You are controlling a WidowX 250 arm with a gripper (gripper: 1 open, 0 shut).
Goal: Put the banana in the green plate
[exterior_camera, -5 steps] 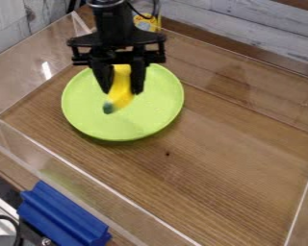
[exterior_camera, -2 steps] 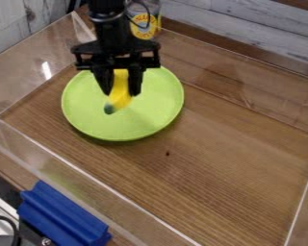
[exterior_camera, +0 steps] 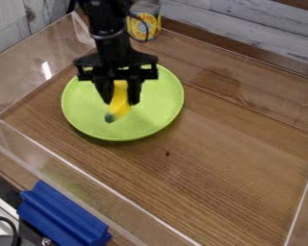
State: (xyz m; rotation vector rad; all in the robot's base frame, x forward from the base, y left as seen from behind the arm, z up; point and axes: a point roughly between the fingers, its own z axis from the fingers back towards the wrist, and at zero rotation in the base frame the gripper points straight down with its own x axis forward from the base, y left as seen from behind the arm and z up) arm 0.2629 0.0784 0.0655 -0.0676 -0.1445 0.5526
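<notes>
- While I watch the one camera view, the black gripper (exterior_camera: 118,89) hangs straight down over the green plate (exterior_camera: 82,108), jaws clamped narrow on the banana (exterior_camera: 119,99).
- Banana hangs near vertical between the fingers (exterior_camera: 103,86) — top end hidden in the grip, dark tip lowest, over the plate's inner floor, left of centre. Can't tell whether the tip touches the plate.
- Plate sits flat on the wooden table (exterior_camera: 234,144), toward the back-left, arm rising above it out of frame.
- Clear acrylic walls (exterior_camera: 28,144) edge the table.
- Blue object (exterior_camera: 61,219) at bottom left, outside the wall, well apart from the plate.
- Yellow item (exterior_camera: 145,24) behind the arm, too blocked to ID.
</notes>
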